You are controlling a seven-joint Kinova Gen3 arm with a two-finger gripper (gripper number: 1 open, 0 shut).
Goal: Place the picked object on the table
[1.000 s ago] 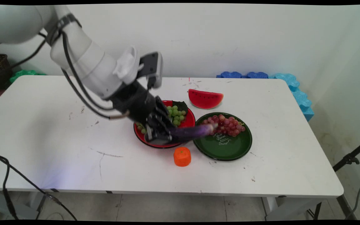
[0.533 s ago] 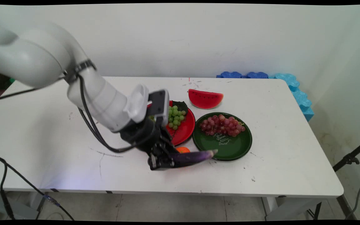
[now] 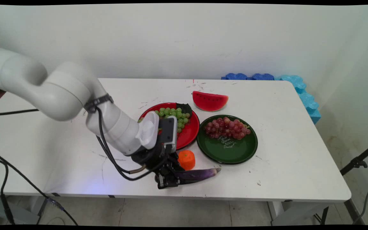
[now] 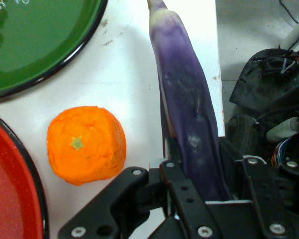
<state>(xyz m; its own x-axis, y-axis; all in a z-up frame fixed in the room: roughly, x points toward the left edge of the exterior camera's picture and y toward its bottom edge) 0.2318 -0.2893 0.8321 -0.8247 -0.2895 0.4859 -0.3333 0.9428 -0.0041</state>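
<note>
A: What worries you here?

B: The gripper (image 3: 168, 179) is clamped on the thick end of the eggplant (image 3: 198, 174), low at the table's (image 3: 43, 143) near edge. In the hand view the eggplant lies right along that edge with floor beyond it. Let go carelessly and it could roll off, I think; its skin looks smooth and glossy, its body long and tapering.

A: And to its right?

B: The orange (image 3: 186, 160) sits just beside the gripper, matte and squat with a small green star on top. A sideways nudge could knock it.

A: Farther along?

B: A glossy red plate (image 3: 192, 134) with green grapes (image 3: 172, 115), then a dark green plate (image 3: 232, 153) carrying red grapes (image 3: 227, 127). A watermelon slice (image 3: 210, 101), wedge-shaped, lies behind them.
</note>
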